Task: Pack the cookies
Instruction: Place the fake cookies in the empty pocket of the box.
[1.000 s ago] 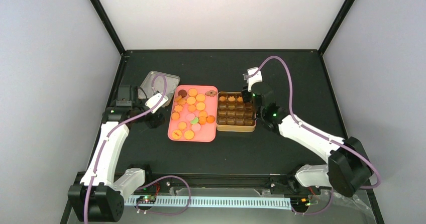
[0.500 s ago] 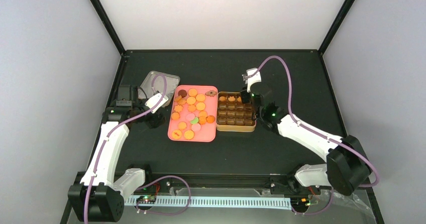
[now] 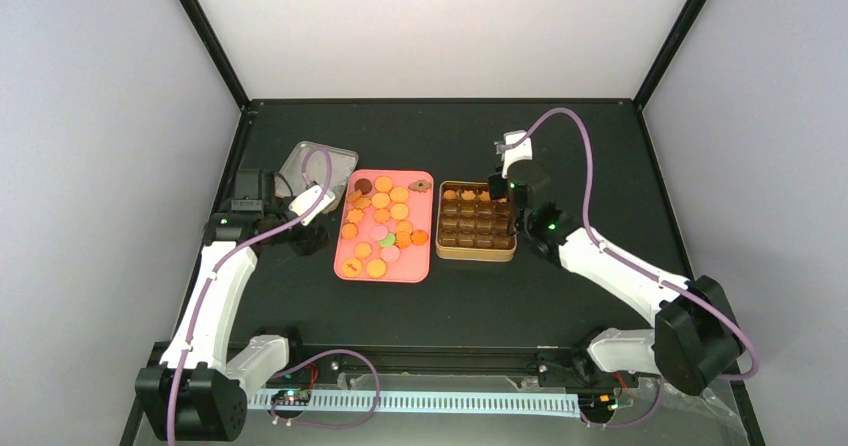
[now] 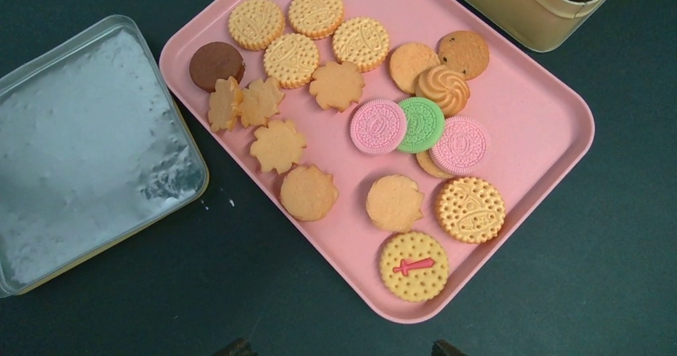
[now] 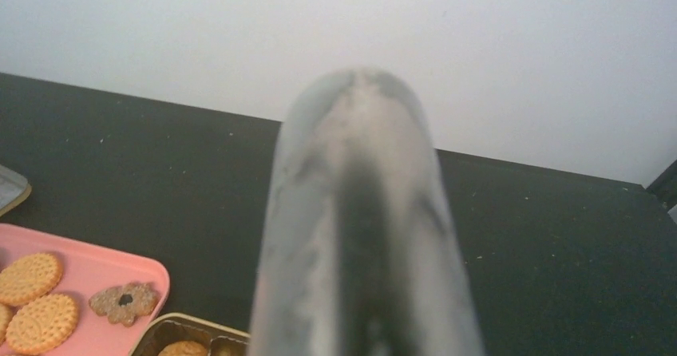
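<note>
While the cookies (image 3: 383, 221) lie flat and loose, the top view shows nearly all of them on the pink tray (image 3: 345, 266), with a few already inside the gold tin (image 3: 476, 256) just right of the tray. The left pincer (image 3: 303, 238) hovers left of the tray. The right pincer (image 3: 510, 216) sits at the tin's side farthest from the tray, and I cannot tell whether it grips anything.

From the left wrist, the left pincer's tips stand apart with nothing between them, open, just off the tray's edge, and a silvery lid (image 4: 88, 148) lies beside the tray. Each biscuit looks light, stiff and brittle, likely to crumble under a hard squeeze. I judge a gentle hold across opposite rims best, starting with a lone one such as the round cookie with the red mark (image 4: 413, 266) rather than the overlapped pink and green ones.

From the right wrist, a blurred grey shape (image 5: 363, 228) hides the fingers, and just the corners of the tray, tin and lid show, low on the left
</note>
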